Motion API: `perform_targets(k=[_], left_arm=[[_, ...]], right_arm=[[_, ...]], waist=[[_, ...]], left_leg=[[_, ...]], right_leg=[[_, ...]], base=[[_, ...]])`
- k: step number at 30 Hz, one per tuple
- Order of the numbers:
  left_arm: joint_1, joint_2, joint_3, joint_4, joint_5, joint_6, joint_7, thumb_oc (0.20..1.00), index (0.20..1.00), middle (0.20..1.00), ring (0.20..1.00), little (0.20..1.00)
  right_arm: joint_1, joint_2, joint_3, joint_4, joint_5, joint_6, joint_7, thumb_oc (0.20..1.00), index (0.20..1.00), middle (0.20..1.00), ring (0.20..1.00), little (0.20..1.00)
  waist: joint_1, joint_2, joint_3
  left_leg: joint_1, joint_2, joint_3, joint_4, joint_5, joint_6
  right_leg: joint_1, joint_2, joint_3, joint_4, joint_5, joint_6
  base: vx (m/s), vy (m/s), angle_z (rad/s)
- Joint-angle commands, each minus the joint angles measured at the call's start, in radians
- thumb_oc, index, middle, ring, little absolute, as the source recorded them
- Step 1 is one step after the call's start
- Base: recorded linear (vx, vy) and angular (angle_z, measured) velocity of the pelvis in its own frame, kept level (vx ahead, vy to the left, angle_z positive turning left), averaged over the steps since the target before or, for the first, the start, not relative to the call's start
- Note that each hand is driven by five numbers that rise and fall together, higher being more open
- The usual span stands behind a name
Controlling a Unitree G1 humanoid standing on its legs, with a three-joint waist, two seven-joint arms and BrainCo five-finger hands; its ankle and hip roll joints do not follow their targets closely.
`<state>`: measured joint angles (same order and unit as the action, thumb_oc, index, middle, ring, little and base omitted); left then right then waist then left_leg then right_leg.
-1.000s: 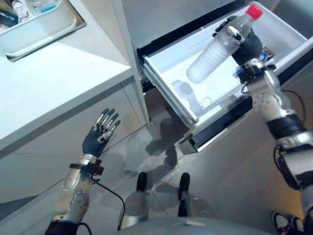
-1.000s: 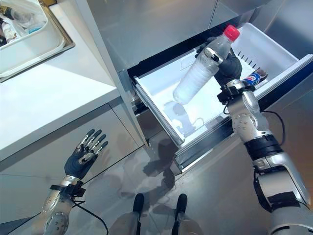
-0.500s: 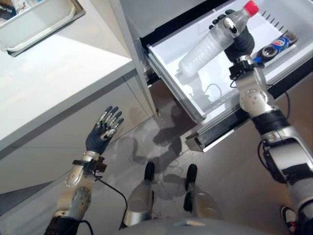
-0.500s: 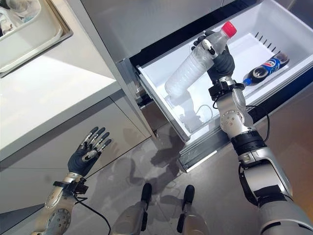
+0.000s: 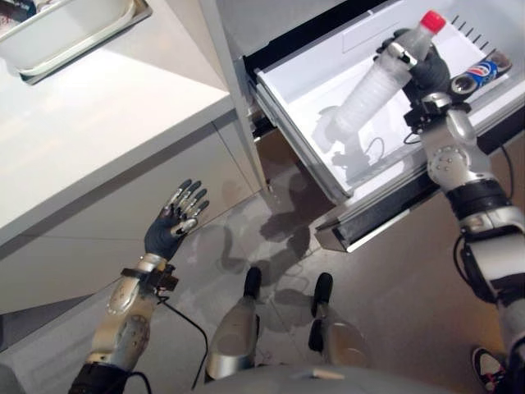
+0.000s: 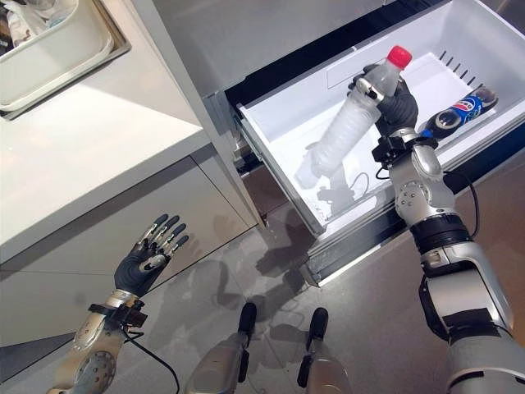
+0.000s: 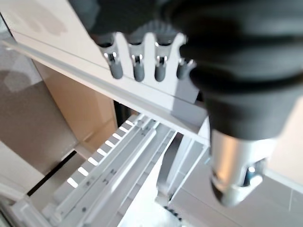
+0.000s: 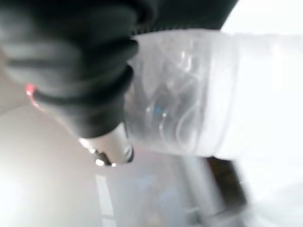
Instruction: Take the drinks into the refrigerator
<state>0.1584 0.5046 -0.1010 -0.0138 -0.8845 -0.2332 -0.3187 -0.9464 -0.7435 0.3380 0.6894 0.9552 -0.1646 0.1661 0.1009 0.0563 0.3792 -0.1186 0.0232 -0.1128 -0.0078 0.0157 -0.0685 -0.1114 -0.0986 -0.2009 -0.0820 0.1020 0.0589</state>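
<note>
My right hand (image 5: 426, 70) is shut on a clear plastic bottle (image 5: 373, 86) with a red cap (image 5: 431, 21), gripping it near the neck. The bottle hangs tilted, base down, over the open white refrigerator drawer (image 5: 305, 115). The same bottle (image 8: 199, 94) shows pressed against the hand in the right wrist view. A dark cola bottle (image 6: 458, 112) with a blue label lies on its side at the drawer's far right. My left hand (image 5: 172, 230) is held up low at the left, palm facing inward, fingers straight and spread, holding nothing.
A white counter (image 5: 98, 123) runs along the left, with a metal tray (image 5: 66, 33) holding a white tub at its far corner. Cabinet fronts (image 5: 107, 222) stand below it. Grey floor (image 5: 394, 312) lies before the drawer. A shoe (image 5: 490, 367) shows at bottom right.
The right hand has lowered the bottle towards the drawer. The camera has shifted slightly. The left hand stays as it was.
</note>
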Motion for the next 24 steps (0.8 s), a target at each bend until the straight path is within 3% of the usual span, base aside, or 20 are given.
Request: perform_targets(k=[1, 9, 11, 13, 17, 20, 21, 24], left_arm=[[0.029, 0.042, 0.009, -0.070, 0.020, -0.066, -0.016, 1.000, 1.000, 1.000, 1.000, 1.000], [0.028, 0.059, 0.005, -0.056, 0.033, -0.075, -0.012, 1.000, 1.000, 1.000, 1.000, 1.000], [0.025, 0.062, 0.008, -0.052, 0.042, -0.076, -0.010, 1.000, 1.000, 1.000, 1.000, 1.000], [0.025, 0.064, 0.009, -0.054, 0.043, -0.075, -0.011, 1.000, 1.000, 1.000, 1.000, 1.000], [0.020, 0.060, 0.015, -0.049, 0.053, -0.072, -0.007, 1.000, 1.000, 1.000, 1.000, 1.000], [0.023, 0.055, 0.018, -0.047, 0.059, -0.073, -0.009, 1.000, 1.000, 1.000, 1.000, 1.000], [0.022, 0.056, 0.016, -0.043, 0.067, -0.071, -0.011, 1.000, 1.000, 1.000, 1.000, 1.000], [0.018, 0.058, 0.016, -0.041, 0.079, -0.074, -0.012, 1.000, 1.000, 1.000, 1.000, 1.000]], right_arm=[[0.012, -0.073, 0.049, 0.066, -0.063, -0.043, 0.010, 0.200, 0.200, 0.200, 0.200, 0.200], [-0.027, -0.180, 0.102, 0.045, -0.407, -0.095, -0.083, 0.200, 0.200, 0.200, 0.200, 0.200], [-0.077, -0.245, 0.174, 0.033, -0.627, -0.087, -0.132, 0.200, 0.200, 0.200, 0.200, 0.200], [-0.094, -0.257, 0.191, 0.049, -0.685, -0.084, -0.156, 0.200, 0.200, 0.200, 0.200, 0.200], [-0.171, -0.307, 0.296, 0.043, -0.979, -0.064, -0.196, 0.200, 0.200, 0.200, 0.200, 0.200], [-0.200, -0.333, 0.356, 0.024, -1.111, -0.060, -0.198, 0.200, 0.200, 0.200, 0.200, 0.200], [-0.226, -0.364, 0.436, 0.008, -1.259, -0.064, -0.192, 0.200, 0.200, 0.200, 0.200, 0.200], [-0.254, -0.383, 0.513, 0.014, -1.378, -0.061, -0.174, 0.200, 0.200, 0.200, 0.200, 0.200]], waist=[[-0.040, 0.007, 0.012], [-0.044, 0.010, 0.017], [-0.049, 0.009, 0.017], [-0.049, 0.008, 0.018], [-0.050, 0.007, 0.020], [-0.052, 0.009, 0.020], [-0.049, 0.007, 0.021], [-0.050, 0.008, 0.017]], left_leg=[[-0.012, -0.078, -0.006, 0.030, -0.018, 0.075], [-0.016, -0.078, -0.007, 0.029, -0.015, 0.074], [-0.019, -0.079, -0.008, 0.030, -0.015, 0.075], [-0.020, -0.079, -0.008, 0.029, -0.015, 0.075], [-0.023, -0.080, -0.009, 0.028, -0.014, 0.077], [-0.024, -0.081, -0.011, 0.029, -0.014, 0.077], [-0.019, -0.081, -0.013, 0.028, -0.019, 0.076], [-0.027, -0.081, -0.017, 0.028, -0.014, 0.075]], right_leg=[[-0.059, 0.017, 0.009, 0.203, -0.161, -0.004], [-0.067, 0.013, 0.005, 0.208, -0.159, 0.000], [-0.070, 0.011, 0.007, 0.209, -0.158, 0.001], [-0.071, 0.011, 0.007, 0.208, -0.157, 0.002], [-0.080, 0.010, 0.010, 0.215, -0.158, 0.003], [-0.081, 0.010, 0.009, 0.217, -0.159, 0.004], [-0.077, 0.010, 0.009, 0.221, -0.165, 0.005], [-0.082, 0.008, 0.005, 0.219, -0.163, 0.006]], base=[[-0.01, -0.006, 0.03], [-0.01, 0.001, 0.03], [0.00, 0.000, 0.00], [0.00, 0.000, 0.00], [0.00, 0.000, 0.00], [0.00, 0.000, 0.00], [0.00, 0.000, 0.00], [0.00, 0.002, 0.02]])
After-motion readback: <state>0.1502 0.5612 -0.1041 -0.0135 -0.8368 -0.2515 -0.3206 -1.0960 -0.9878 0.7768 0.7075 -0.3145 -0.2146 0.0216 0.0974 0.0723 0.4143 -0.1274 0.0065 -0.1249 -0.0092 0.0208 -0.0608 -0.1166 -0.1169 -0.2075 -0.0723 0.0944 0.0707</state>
